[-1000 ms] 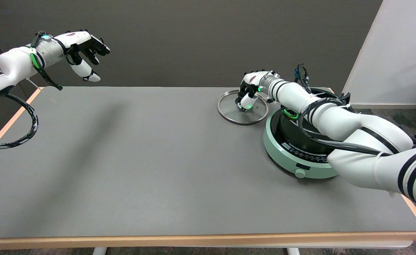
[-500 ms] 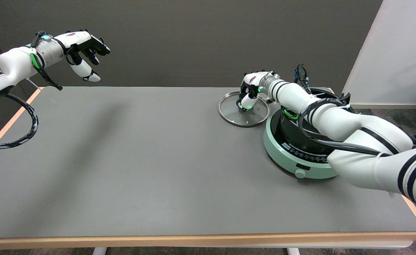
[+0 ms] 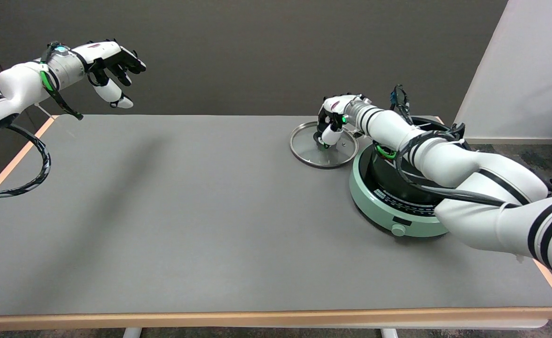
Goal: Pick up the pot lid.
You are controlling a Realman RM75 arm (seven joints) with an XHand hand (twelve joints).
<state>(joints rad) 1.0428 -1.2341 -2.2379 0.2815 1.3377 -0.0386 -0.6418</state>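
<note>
We look down on a wide grey surface (image 3: 210, 225) with a pale wood-coloured edge, set against a dark wall, with a light panel (image 3: 524, 70) standing at the far right. Most of the grey top lies bare across its left and middle. Our things sit crowded toward the far right corner: a pale green cooker (image 3: 388, 197) with a black top and a knob on its front, close to the right edge, and just beside it on the left the pot lid (image 3: 323, 150), a round glass disc with a metal rim, lying near the far edge and almost touching the cooker.

Our right hand (image 3: 333, 119) reaches in over the cooker and comes down on the middle of the lid, its fingers curled around the lid's knob; we take it as grasping the knob, though the knob itself is mostly hidden. The lid's rim looks level, and we cannot tell whether it is clear of the grey top. Black cables run along the right arm above the cooker.
</note>
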